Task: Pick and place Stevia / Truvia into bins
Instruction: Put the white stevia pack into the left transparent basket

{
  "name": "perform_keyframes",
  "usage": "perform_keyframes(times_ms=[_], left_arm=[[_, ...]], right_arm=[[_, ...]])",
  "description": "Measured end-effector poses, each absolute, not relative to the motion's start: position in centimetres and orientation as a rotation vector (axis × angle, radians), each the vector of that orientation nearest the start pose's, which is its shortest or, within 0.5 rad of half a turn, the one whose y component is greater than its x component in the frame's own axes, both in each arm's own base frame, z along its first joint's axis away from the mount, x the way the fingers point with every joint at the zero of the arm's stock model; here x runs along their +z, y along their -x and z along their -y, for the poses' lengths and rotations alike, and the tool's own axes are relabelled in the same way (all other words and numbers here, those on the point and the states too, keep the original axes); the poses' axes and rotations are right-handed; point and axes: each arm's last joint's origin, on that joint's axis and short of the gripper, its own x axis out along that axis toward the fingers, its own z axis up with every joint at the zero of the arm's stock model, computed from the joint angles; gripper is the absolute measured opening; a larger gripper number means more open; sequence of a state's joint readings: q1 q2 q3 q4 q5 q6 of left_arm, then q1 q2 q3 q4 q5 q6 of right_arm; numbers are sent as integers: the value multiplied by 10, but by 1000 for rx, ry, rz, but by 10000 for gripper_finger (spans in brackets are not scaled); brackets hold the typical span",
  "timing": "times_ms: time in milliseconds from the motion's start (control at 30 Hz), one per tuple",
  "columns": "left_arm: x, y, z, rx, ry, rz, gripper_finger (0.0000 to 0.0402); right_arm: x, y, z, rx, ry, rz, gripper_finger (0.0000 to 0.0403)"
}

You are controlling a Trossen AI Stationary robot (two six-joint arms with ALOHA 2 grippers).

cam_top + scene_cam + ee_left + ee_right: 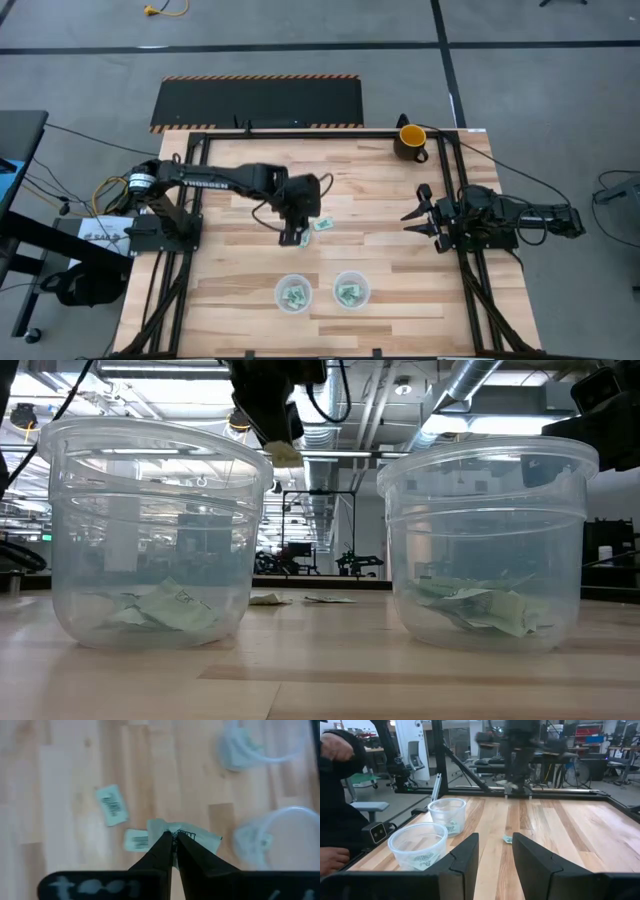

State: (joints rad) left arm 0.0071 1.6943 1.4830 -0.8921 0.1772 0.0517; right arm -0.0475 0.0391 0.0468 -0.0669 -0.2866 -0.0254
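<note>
The left gripper (173, 840) is clenched on a light green and white sweetener packet (200, 837), held clear of the table for carrying toward the two clear plastic cups (293, 292). Two packets (111, 805) lie on the wood. The right gripper (420, 216) waits aside, fingers parted, empty.

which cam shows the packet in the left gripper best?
Left wrist view: the held packet sits pinched between the shut left gripper fingers, above the table. Low view shows only its pale corner under the gripper, between the cups. High view hides it under the arm; right wrist view blurs it.
</note>
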Motion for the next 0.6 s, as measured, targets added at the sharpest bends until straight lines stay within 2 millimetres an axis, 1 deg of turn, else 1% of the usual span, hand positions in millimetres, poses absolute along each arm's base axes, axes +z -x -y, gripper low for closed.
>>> perform_keyframes(times_ms=[300, 600], left_arm=[[287, -344, 61, -247, 32, -1100, 6], [287, -332, 111, -204, 5, -1099, 6]], right_arm=[[170, -96, -4, 240, 15, -55, 113], [170, -96, -4, 240, 15, -55, 113]])
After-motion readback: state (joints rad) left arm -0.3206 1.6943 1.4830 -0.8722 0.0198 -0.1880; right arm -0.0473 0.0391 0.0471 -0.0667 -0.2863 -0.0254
